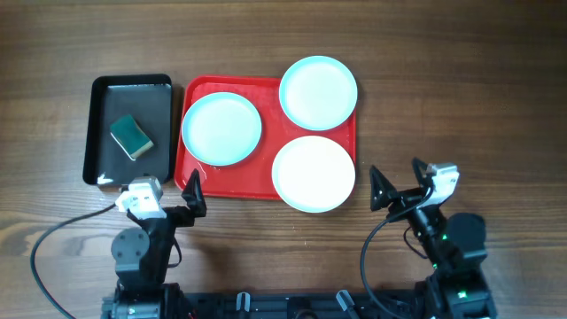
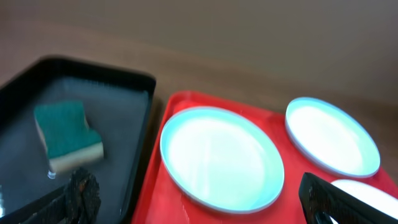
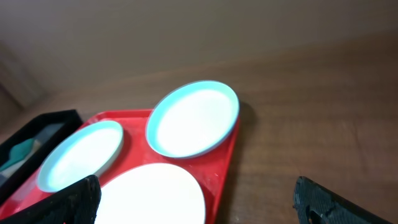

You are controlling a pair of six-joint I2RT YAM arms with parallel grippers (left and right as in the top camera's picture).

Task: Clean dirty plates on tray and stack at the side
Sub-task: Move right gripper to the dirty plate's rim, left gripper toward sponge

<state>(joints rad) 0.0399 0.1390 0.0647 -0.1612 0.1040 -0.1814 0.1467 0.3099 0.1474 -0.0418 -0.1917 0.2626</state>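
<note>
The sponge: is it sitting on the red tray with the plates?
No, the sponge lies inside the black tray, which sits beside the red tray.

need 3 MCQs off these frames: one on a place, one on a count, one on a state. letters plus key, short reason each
1. Where does the sponge lie?
A. on a plate
B. in the black tray
C. on the bare table

2. How many plates sit on the red tray?
A. one
B. two
C. three

3. What state are the left hand and right hand in?
A. both open, holding nothing
B. left shut on a plate
C. right shut on the sponge

Key:
1 B: the sponge lies inside the black tray's rim, left of the red tray.
2 C: the overhead view shows three plates side by side on it, none stacked.
3 A: each wrist view shows the jaws wide apart with nothing gripped between them.
</note>
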